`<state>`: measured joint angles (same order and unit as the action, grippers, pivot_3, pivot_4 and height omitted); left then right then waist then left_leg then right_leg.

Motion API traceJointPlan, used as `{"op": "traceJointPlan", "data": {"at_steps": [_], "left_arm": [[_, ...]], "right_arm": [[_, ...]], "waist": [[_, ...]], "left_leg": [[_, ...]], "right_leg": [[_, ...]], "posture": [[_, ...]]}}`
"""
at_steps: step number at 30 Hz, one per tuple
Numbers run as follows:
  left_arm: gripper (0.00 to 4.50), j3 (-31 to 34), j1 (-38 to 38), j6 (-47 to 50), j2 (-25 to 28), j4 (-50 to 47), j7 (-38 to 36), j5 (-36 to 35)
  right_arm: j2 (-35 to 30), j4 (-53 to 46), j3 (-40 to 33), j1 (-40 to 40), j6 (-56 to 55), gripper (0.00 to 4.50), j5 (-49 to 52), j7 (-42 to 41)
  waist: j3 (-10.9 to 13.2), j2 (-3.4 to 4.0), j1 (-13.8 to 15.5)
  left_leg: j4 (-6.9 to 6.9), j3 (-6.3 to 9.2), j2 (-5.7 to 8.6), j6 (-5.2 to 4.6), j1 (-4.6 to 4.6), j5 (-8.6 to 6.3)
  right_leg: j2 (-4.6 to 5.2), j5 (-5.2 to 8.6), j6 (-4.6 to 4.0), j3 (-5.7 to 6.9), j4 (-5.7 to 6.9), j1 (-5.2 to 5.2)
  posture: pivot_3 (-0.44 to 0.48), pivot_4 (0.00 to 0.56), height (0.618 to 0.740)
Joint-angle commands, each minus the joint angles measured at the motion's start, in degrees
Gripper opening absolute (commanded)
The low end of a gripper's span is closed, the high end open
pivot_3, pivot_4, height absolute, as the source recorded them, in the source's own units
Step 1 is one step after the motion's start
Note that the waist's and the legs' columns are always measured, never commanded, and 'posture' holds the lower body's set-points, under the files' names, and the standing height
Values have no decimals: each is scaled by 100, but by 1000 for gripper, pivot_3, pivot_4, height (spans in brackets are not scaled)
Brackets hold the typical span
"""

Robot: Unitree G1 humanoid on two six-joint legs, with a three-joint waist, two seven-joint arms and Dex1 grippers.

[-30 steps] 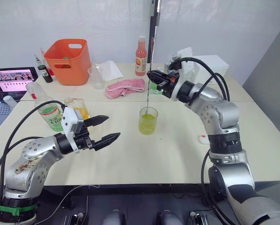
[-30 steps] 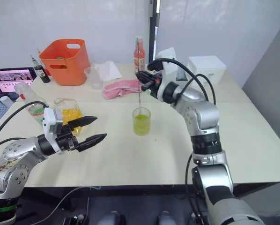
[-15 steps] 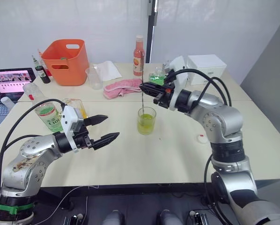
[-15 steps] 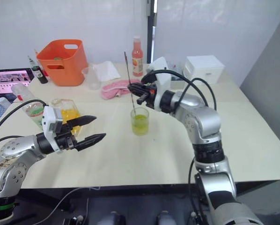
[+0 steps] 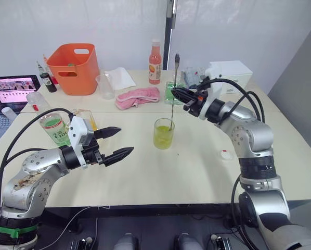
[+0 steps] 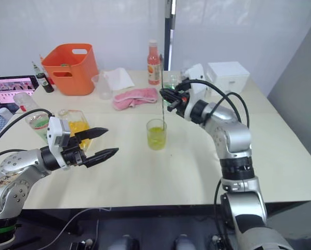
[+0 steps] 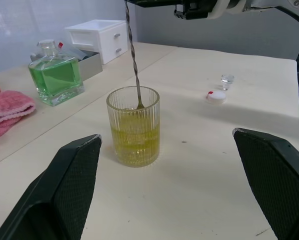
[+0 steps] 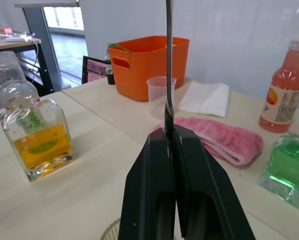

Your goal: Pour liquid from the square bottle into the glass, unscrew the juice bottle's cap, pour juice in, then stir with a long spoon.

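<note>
The glass [image 5: 163, 134] stands mid-table, about half full of yellow-green liquid. My right gripper [image 5: 185, 96] is shut on the long spoon [image 5: 173, 83], just above and behind the glass. The spoon stands nearly upright with its lower end inside the glass [image 7: 133, 125]. My left gripper [image 5: 125, 139] hovers open to the left of the glass, holding nothing. The square bottle [image 6: 75, 125] with orange liquid stands behind my left wrist. Beside it is the juice bottle [image 5: 52, 124], uncapped. The white cap [image 5: 226, 154] lies on the table right of the glass.
At the back stand an orange basket [image 5: 75, 65], a plastic cup [image 5: 106, 86], a pink cloth [image 5: 140, 97], an orange-red bottle [image 5: 155, 56], a green square bottle [image 7: 56, 80] and a white box [image 5: 229, 70]. A laptop [image 5: 12, 89] sits far left.
My right gripper has swung to the right, and the spoon's handle has tipped from a leftward lean to nearly upright, its lower end staying in the glass. The left arm has held still.
</note>
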<state>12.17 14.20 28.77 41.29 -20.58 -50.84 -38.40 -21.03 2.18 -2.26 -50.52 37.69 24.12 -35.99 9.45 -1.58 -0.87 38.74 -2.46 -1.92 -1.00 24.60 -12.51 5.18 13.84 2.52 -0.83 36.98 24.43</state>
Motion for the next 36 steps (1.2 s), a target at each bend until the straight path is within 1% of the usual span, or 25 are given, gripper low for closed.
{"op": "traceJointPlan", "data": {"at_steps": [1, 5, 9, 12, 15, 19, 21, 25, 30, 36], "left_arm": [[4454, 76, 61, -31, 70, -151, -21, -43], [4454, 73, 65, -43, 65, -134, -24, -33], [4454, 51, 88, -59, 47, -108, -5, -5], [4454, 48, 92, -69, 47, -100, -5, 4], [4454, 62, 89, -73, 54, -99, -9, 2], [4454, 84, 62, -69, 59, -122, -5, -10], [4454, 108, 20, -71, 65, -131, -12, -16], [4454, 138, -37, -67, 75, -151, -19, -27], [4454, 149, -75, -62, 89, -176, -27, -38], [4454, 176, -106, -87, 130, -167, -72, -25]], "right_arm": [[-7, -576, -27, -58, 401, 0, 338, -29], [273, -601, -114, -152, 508, 0, 492, 157], [577, -208, -164, -352, 93, 0, 373, 314], [615, 192, -170, -480, -305, 0, 153, 393], [449, 431, -34, -468, -590, 0, -160, 370], [231, 225, 82, -320, -442, 0, -164, 139], [117, -189, 173, -178, -151, 0, 48, -68], [204, -616, 233, -135, 244, 0, 317, -131], [495, -422, 18, -308, 38, 0, 323, 114], [377, -358, -288, -433, -15, 0, 421, 112]], "waist": [[0, 0, -1], [0, 0, 0], [0, 0, 2], [0, 0, 2], [0, 0, 18], [0, 0, 7], [0, 0, 6], [0, 0, -20], [0, 0, -10], [0, 0, 17]], "left_leg": [[0, 1, 0, 0, 0, 0], [1, 2, 0, 0, 0, 0], [1, 1, 1, 0, 0, 0], [1, 0, 2, 0, 0, 0], [1, 0, 4, 0, 0, 0], [1, 0, 4, 0, 1, 0], [1, 0, 1, 0, 0, 0], [1, 2, 0, 0, -1, 0], [1, 4, 0, 0, -1, 0], [2, 1, 2, 0, 1, 0]], "right_leg": [[0, 0, 0, 0, 0, 0], [0, 0, 0, 0, 0, 0], [0, 0, 0, 0, 2, 0], [1, 0, 0, 0, 1, 0], [2, 0, 0, 1, 0, -2], [3, 0, 0, 1, 0, -1], [1, 0, 0, 1, 0, -1], [1, 0, 0, 0, 1, 0], [0, 0, -1, 0, 3, 2], [4, 0, 0, 1, 1, 0]], "posture": [[0, 150, 715], [0, 150, 715], [0, 150, 715], [0, 150, 715], [0, 150, 715], [0, 150, 715], [0, 150, 715], [0, 150, 715], [0, 150, 715], [0, 150, 715]]}}
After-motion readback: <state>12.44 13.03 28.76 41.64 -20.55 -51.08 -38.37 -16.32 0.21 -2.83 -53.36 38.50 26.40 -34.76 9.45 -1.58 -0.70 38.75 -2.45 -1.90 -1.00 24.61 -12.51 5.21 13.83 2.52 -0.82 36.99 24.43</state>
